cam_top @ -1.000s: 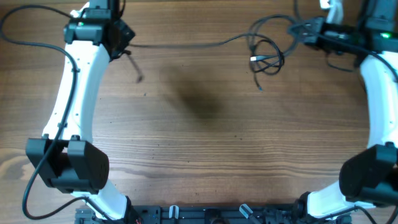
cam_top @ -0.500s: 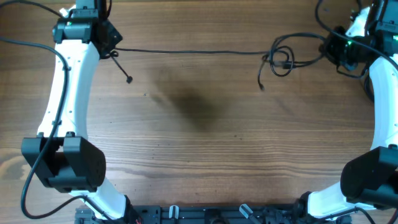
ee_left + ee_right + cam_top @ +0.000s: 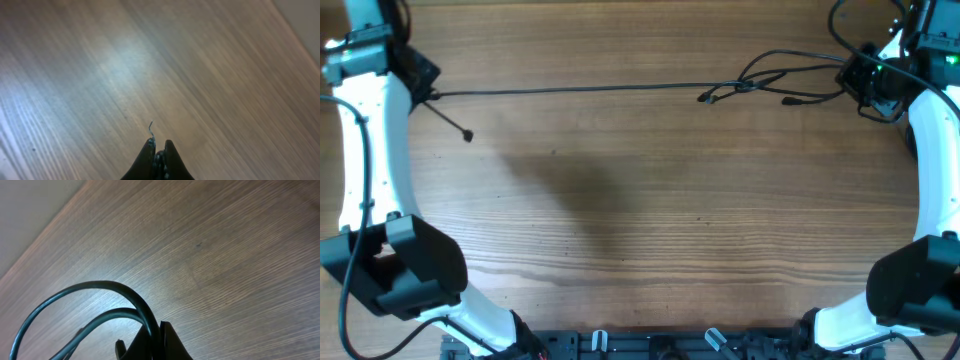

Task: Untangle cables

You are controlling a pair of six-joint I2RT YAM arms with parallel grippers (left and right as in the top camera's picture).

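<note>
Jaws of the left gripper (image 3: 424,90) are clenched on one end of the cables (image 3: 750,82) at the far left of the counter (image 3: 650,230). In the left wrist view only a thin tip is seen between the closed jaws. Jaws of the right gripper (image 3: 850,78) are clenched on black cords, which are seen arcing away from them in the right wrist view.

One stretched cord (image 3: 570,89) lies in a nearly straight line along the far side of the counter, from the left gripper to a small knot (image 3: 735,86) right of centre. A short tail ending in a plug (image 3: 467,134) runs off from the left gripper. From the knot, several strands run on to the right gripper, and two loose ends are seen just beside it.

The task is judged to be partly done. The bundle is spread out into a line, but the cords are joined at the knot and only one other is laid apart, at the far right. The crossing is to be loosened and each cord freed. How the strands cross inside the knot cannot be told.
</note>
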